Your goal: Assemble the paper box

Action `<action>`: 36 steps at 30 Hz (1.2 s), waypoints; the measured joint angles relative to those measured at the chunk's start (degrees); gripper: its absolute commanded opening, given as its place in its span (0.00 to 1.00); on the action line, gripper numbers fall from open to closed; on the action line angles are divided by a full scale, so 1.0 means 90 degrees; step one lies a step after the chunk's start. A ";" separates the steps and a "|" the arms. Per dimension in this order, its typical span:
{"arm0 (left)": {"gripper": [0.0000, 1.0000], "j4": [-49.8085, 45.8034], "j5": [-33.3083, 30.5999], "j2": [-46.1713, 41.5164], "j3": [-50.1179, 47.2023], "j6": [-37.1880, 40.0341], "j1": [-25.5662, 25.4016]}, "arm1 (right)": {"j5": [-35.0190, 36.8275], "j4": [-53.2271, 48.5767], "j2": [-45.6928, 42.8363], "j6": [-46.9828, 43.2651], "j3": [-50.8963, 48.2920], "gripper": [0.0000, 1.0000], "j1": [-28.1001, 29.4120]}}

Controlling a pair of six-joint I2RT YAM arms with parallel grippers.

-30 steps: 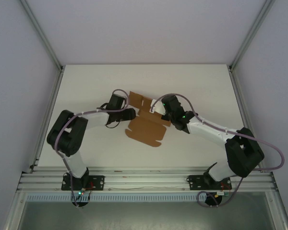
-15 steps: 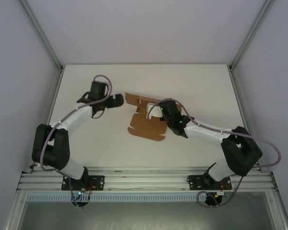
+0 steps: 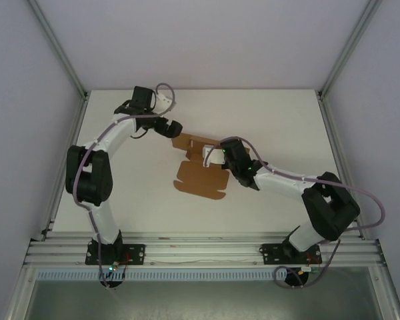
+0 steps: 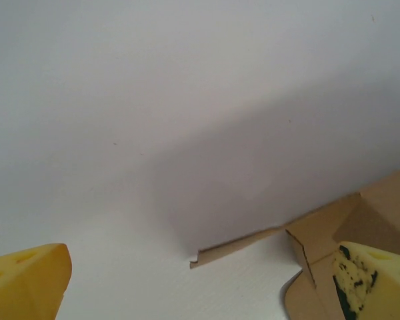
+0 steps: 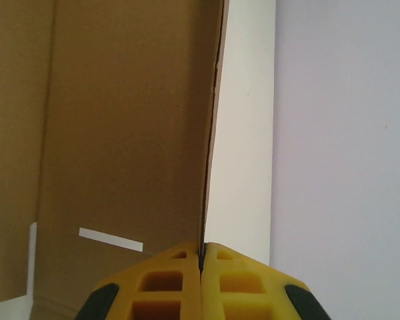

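My right hand [image 5: 201,257] pinches an edge of the paper box [image 3: 199,177] mid-frame; my left hand [image 3: 171,128] hangs released beside its upper-left corner.

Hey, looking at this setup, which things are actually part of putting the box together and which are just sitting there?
Part of the job:
- paper box, lying mostly flat and partly folded
- right hand, shut on the box's edge
- left hand, open by the box's far left corner

Just there:
- table
- metal rail along the near edge
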 measured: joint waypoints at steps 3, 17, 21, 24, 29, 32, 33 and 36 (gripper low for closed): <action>1.00 -0.0610 0.0187 0.0498 0.0627 0.0532 -0.0056 | -0.0017 -0.0053 0.0104 0.0046 0.0163 0.00 -0.0056; 0.38 -0.1897 0.0503 0.1455 0.1766 0.1506 -0.0216 | -0.0007 -0.0172 0.0342 0.0216 0.0325 0.00 -0.0068; 0.26 -0.2018 0.0602 0.1455 0.1766 0.1542 -0.0221 | 0.0015 -0.0170 0.0342 0.0255 0.0325 0.00 -0.0080; 0.18 -0.2081 0.0627 0.1455 0.1766 0.1496 -0.0243 | 0.0024 -0.0170 0.0342 0.0289 0.0325 0.00 -0.0078; 0.00 -0.1766 0.0401 0.1350 0.1545 0.0899 -0.0359 | 0.0126 -0.0138 0.0335 0.0367 0.0325 0.00 -0.0063; 0.00 -0.0797 -0.0175 0.0763 0.0583 -0.0032 -0.0551 | 0.0248 -0.0068 0.0335 0.0440 0.0325 0.00 -0.0002; 0.00 -0.0447 -0.0444 0.0491 0.0187 -0.0376 -0.0641 | 0.0301 -0.0029 0.0335 0.0457 0.0325 0.00 0.0032; 0.00 0.0695 -0.1192 -0.0384 -0.1018 -0.1506 -0.0942 | 0.0498 0.0100 0.0335 0.0512 0.0323 0.00 0.0153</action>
